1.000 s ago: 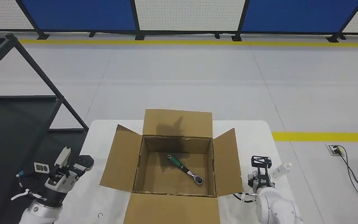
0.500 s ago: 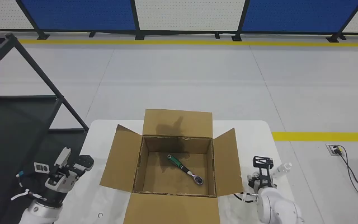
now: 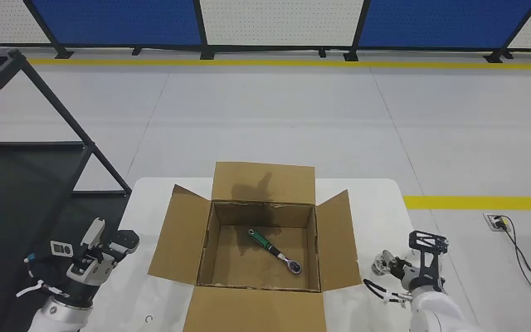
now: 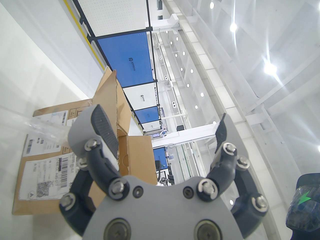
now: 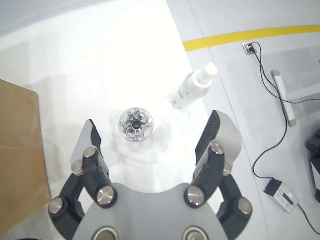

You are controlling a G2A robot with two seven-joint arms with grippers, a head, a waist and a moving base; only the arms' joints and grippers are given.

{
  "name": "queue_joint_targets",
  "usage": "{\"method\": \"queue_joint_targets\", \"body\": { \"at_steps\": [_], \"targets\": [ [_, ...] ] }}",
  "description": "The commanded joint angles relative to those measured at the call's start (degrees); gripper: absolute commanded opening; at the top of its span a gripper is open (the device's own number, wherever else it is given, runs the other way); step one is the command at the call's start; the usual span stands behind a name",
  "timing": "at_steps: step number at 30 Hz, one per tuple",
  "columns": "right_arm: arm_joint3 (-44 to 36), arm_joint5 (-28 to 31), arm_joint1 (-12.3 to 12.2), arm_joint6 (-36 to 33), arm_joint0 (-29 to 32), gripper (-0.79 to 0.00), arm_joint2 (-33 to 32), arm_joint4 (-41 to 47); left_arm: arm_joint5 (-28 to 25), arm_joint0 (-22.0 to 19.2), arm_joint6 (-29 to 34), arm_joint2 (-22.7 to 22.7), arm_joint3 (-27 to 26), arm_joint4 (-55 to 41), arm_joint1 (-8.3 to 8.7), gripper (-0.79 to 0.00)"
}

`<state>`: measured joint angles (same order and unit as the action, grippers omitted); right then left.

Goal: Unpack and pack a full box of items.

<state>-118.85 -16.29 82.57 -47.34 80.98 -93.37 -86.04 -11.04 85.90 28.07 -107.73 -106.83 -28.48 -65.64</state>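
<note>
A spray bottle point(image 5: 193, 88) sits near the clear round container point(image 5: 135, 124).

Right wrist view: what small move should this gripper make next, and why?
Probably swing the open, empty right gripper toward the brown cardboard box: the green-handled ratchet wrench still lies inside, while the clear round part and white spray bottle already sit outside it.
</note>
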Motion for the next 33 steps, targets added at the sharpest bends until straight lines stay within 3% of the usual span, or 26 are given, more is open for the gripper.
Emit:
{"method": "queue_joint_targets", "body": {
  "at_steps": [1,5,7,12,17,20,27,33],
  "targets": [
    [-5.4,-0.7,0.0,1.3,2.2,0.0,-0.2,-0.4,0.0,0.0,0.0,0.0,0.0,0.0,0.0,0.0],
    [-14.8,-0.1,0.1,4.7,5.8,0.0,1.8,-0.3,0.0,0.0,0.0,0.0,0.0,0.0,0.0,0.0],
    [-15.8,1.5,0.1,8.0,6.1,0.0,3.5,-0.3,0.0,0.0,0.0,0.0,0.0,0.0,0.0,0.0],
    [-15.8,7.4,0.1,14.3,3.1,0.0,9.9,-1.3,0.0,0.0,0.0,0.0,0.0,0.0,0.0,0.0],
    [-15.8,12.5,0.1,15.1,-2.2,0.0,17.1,-4.1,0.0,0.0,0.0,0.0,0.0,0.0,0.0,0.0],
    [-15.8,15.7,0.3,12.4,-5.5,0.0,21.8,-4.4,0.0,0.0,0.0,0.0,0.0,0.0,0.0,0.0],
    [-14.8,19.2,0.9,-2.2,-11.9,0.0,28.7,-3.0,0.0,0.0,0.0,0.0,0.0,0.0,0.0,0.0],
    [-4.9,19.1,1.8,-8.3,-19.7,0.0,31.4,2.1,0.0,0.0,0.0,0.0,0.0,0.0,0.0,0.0]
  ]
}}
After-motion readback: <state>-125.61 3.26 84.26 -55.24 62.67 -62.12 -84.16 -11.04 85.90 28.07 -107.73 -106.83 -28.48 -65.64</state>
